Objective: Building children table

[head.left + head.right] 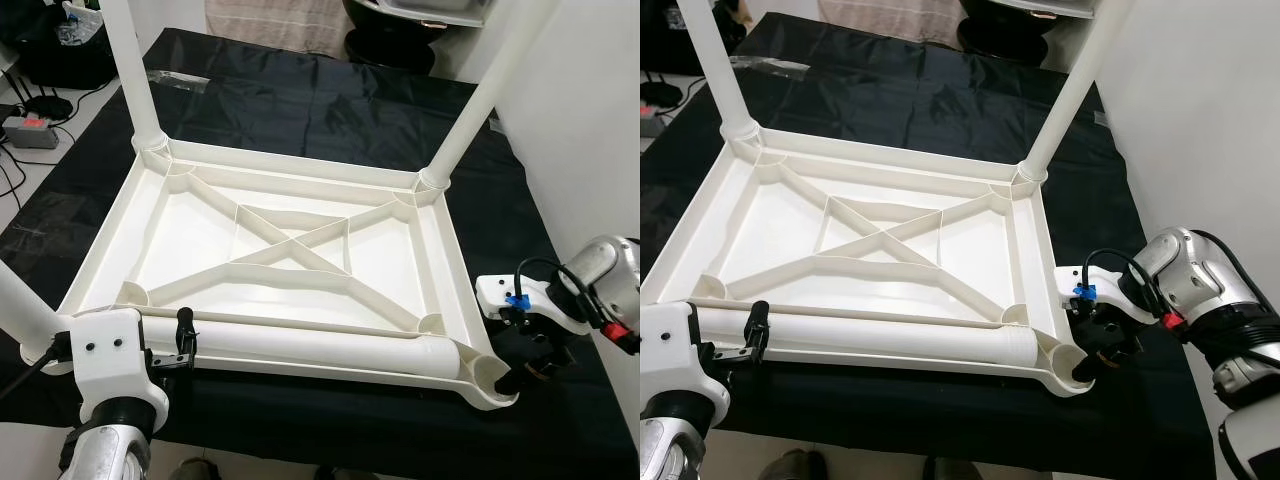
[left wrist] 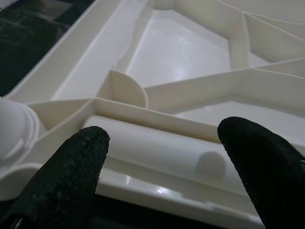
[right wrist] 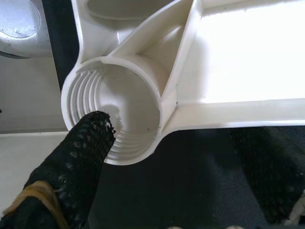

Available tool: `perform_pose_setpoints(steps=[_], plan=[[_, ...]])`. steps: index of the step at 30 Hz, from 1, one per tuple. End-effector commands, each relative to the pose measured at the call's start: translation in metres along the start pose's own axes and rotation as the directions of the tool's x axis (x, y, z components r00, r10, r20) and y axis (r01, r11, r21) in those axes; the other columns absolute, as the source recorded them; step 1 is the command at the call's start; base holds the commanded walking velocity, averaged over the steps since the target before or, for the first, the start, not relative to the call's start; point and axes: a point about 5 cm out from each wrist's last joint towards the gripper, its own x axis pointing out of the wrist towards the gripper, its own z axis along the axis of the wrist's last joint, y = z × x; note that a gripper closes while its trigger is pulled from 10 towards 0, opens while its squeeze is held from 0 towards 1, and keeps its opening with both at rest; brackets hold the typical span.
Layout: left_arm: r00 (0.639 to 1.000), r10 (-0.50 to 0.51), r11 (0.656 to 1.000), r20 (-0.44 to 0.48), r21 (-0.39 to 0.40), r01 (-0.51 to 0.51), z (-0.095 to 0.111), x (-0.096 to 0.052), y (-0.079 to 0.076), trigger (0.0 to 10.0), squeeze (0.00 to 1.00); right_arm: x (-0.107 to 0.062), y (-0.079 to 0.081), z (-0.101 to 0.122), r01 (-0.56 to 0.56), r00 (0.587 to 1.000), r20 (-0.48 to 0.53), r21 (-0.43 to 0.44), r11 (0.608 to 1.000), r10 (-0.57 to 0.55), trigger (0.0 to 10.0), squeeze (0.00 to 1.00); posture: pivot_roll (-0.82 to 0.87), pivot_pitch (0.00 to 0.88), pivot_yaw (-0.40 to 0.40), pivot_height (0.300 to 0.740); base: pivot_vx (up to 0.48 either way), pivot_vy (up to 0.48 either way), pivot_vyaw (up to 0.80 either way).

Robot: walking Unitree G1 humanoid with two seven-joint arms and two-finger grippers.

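Note:
A white plastic table top (image 1: 104,240) lies upside down on a black cloth. Legs stand screwed into its far left (image 1: 130,70), far right (image 1: 478,95) and near left (image 1: 18,300) corners. A loose white leg (image 1: 330,348) lies along the near edge. My left gripper (image 1: 184,340) is open at that leg's left end, its fingers (image 2: 71,162) spread along the tube's length. The near right corner socket (image 3: 119,107) is empty and shows its threads. My right gripper (image 1: 528,372) is open beside it, one finger (image 3: 90,143) at the socket's rim.
The black cloth (image 1: 330,110) covers the work table around the table top. A white wall (image 1: 590,120) rises close on the right. Cables and a small grey box (image 1: 30,130) lie on the floor at the far left. Dark furniture (image 1: 390,40) stands behind.

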Motion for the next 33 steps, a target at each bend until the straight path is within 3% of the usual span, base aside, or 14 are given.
perform_pose_setpoints(steps=[1, 5, 9, 16, 22, 24, 27, 31, 32, 33], plan=[[0.999, 0.003, 0.964, -0.044, -0.264, -0.015, -0.001, -0.009, -0.019, 10.0, 0.00, 0.000, -0.002, 0.006, 0.000, 1.000, 0.012, -0.030, 1.000, 0.001, 10.0, 0.00, 0.01, 0.184, -0.148, 0.740, 0.000, 0.000, 0.00], [0.999, 0.009, 0.934, -0.044, -0.356, -0.024, -0.001, -0.013, -0.020, 10.0, 0.00, 0.001, -0.003, 0.006, 0.001, 1.000, 0.008, -0.031, 1.000, -0.001, 10.0, 0.00, 0.02, 0.179, -0.144, 0.740, 0.000, 0.000, 0.00], [0.994, 0.039, 0.891, -0.100, -0.447, -0.080, -0.008, -0.018, -0.018, 10.0, 0.00, 0.002, -0.006, 0.007, 0.005, 1.000, 0.006, -0.032, 0.999, -0.004, 10.0, 0.00, 0.02, 0.178, -0.147, 0.740, 0.000, 0.000, 0.00], [0.992, 0.060, 0.882, -0.113, -0.459, -0.106, -0.009, -0.021, -0.016, 10.0, 0.00, 0.001, -0.008, 0.008, 0.011, 1.000, 0.000, -0.037, 0.999, -0.011, 10.0, 0.00, 0.02, 0.183, -0.150, 0.740, 0.000, 0.000, 0.00], [0.983, 0.118, 0.870, -0.138, -0.464, -0.169, -0.012, -0.021, -0.005, 10.0, 0.00, 0.001, -0.009, 0.009, 0.017, 1.000, 0.003, -0.035, 0.999, -0.017, 10.0, 0.00, 0.03, 0.190, -0.146, 0.740, 0.000, 0.000, 0.00], [0.983, 0.133, 0.869, -0.127, -0.463, -0.178, -0.010, -0.019, -0.002, 10.0, 0.00, 0.002, -0.009, 0.009, 0.017, 1.000, 0.005, -0.034, 0.999, -0.017, 10.0, 0.00, 0.03, 0.195, -0.147, 0.740, 0.000, 0.000, 0.00], [0.984, 0.170, 0.881, -0.047, -0.440, -0.173, 0.002, -0.003, 0.014, 10.0, 0.00, 0.003, -0.008, 0.009, 0.015, 1.000, 0.014, -0.031, 0.999, -0.015, 10.0, 0.00, 0.02, 0.194, -0.145, 0.740, 0.000, 0.000, 0.00], [0.983, 0.183, 0.882, -0.021, -0.438, -0.173, 0.003, 0.010, 0.025, 10.0, 0.00, 0.003, -0.009, 0.010, 0.019, 1.000, 0.016, -0.031, 0.999, -0.018, 10.0, 0.00, 0.01, 0.194, -0.141, 0.740, 0.000, 0.000, 0.00], [0.981, 0.193, 0.896, -0.008, -0.407, -0.180, 0.001, 0.023, 0.037, 10.0, 0.00, 0.002, -0.009, 0.010, 0.027, 0.999, 0.018, -0.030, 0.999, -0.026, 10.0, 0.00, 0.01, 0.194, -0.140, 0.740, 0.000, 0.000, 0.00], [0.981, 0.193, 0.896, -0.008, -0.407, -0.180, 0.001, 0.023, 0.037, 10.0, 0.00, 0.002, -0.009, 0.010, 0.027, 0.999, 0.018, -0.030, 0.999, -0.026, 10.0, 0.00, 0.01, 0.194, -0.140, 0.740, 0.000, 0.000, 0.00]])
